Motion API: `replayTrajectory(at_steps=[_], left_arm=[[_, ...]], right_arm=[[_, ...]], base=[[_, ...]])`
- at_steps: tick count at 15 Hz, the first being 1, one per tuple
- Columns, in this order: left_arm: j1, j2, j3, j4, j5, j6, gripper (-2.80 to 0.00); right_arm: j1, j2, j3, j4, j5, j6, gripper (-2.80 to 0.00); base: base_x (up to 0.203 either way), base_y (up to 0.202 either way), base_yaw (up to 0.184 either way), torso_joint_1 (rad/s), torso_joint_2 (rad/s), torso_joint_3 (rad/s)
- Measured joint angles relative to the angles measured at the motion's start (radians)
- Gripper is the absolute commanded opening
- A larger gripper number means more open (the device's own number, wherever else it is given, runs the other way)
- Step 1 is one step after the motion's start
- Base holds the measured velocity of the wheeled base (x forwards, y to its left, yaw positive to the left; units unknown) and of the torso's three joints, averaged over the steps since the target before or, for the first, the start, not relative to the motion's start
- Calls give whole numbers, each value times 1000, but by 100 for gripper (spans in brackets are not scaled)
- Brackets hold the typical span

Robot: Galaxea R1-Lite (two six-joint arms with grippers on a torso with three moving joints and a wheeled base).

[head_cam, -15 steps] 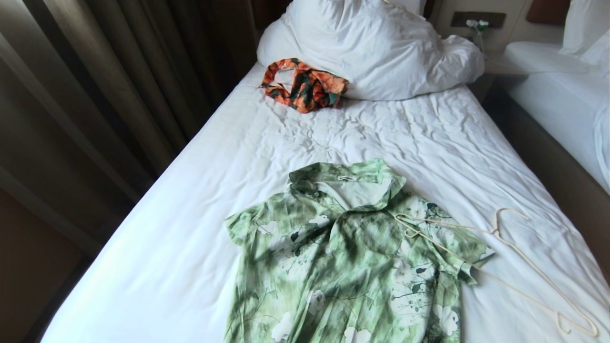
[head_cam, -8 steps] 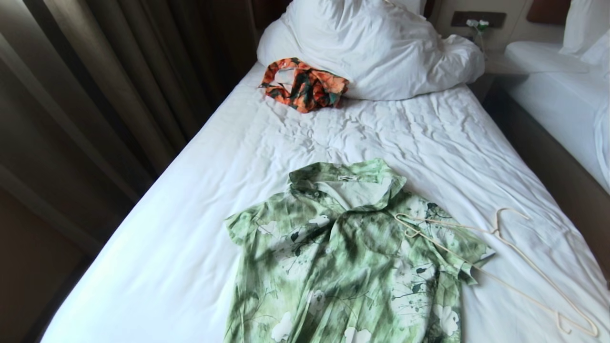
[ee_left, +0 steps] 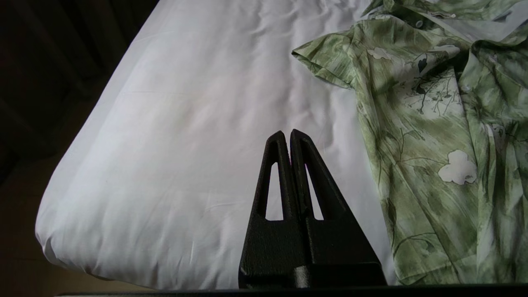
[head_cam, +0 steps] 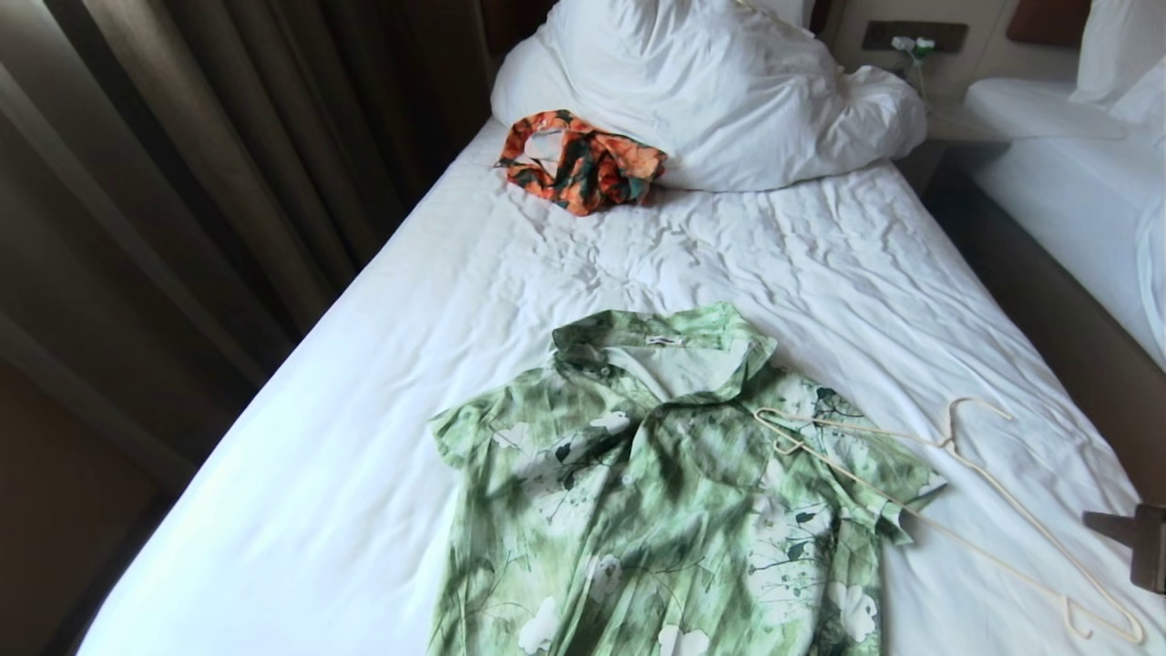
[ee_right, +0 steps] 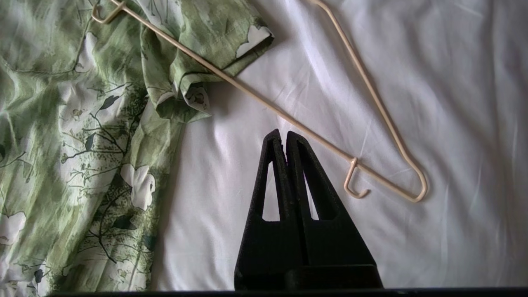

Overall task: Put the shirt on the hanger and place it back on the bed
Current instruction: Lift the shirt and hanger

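Note:
The green-and-white floral shirt [head_cam: 665, 492] lies flat, collar away from me, on the bed's wrinkled white sheet [head_cam: 729, 264]. The cream wire hanger [head_cam: 966, 474] lies on the sheet with one end resting across the shirt's right shoulder. My right gripper [head_cam: 1093, 519] enters at the right edge, beside the hanger's near end. In the right wrist view it [ee_right: 282, 133] is shut and empty, hovering just short of the hanger's bottom bar [ee_right: 309, 132], with the shirt sleeve [ee_right: 198, 53] to one side. My left gripper [ee_left: 286, 133] is shut and empty above bare sheet [ee_left: 185, 123] beside the shirt [ee_left: 433, 123].
An orange-and-dark-green garment [head_cam: 583, 162] is bunched against the white pillows and duvet [head_cam: 720, 82] at the head of the bed. Dark curtains [head_cam: 182, 182] run along the left side. A second white bed [head_cam: 1066, 164] stands to the right across a narrow gap.
My right gripper has come into the head view at the right edge, near the hanger. The shirt, hanger and left arm have not moved.

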Motion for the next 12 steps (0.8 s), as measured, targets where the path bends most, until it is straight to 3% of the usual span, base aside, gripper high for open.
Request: replayTrajectory(at_steps=[6,9,12], left_arm=[[0,0,0,0,0,0,-280],[0,0,0,0,0,0,-280],[0,0,0,0,0,0,-280]], right_arm=[[-165,220,-160,136,187,-16,-280],[-226,326,-241,190,238,-36,-280],[-316,413,-362,324,345,-106,-280]], base=[[0,0,0,0,0,0],[0,0,0,0,0,0],[0,0,0,0,0,0]])
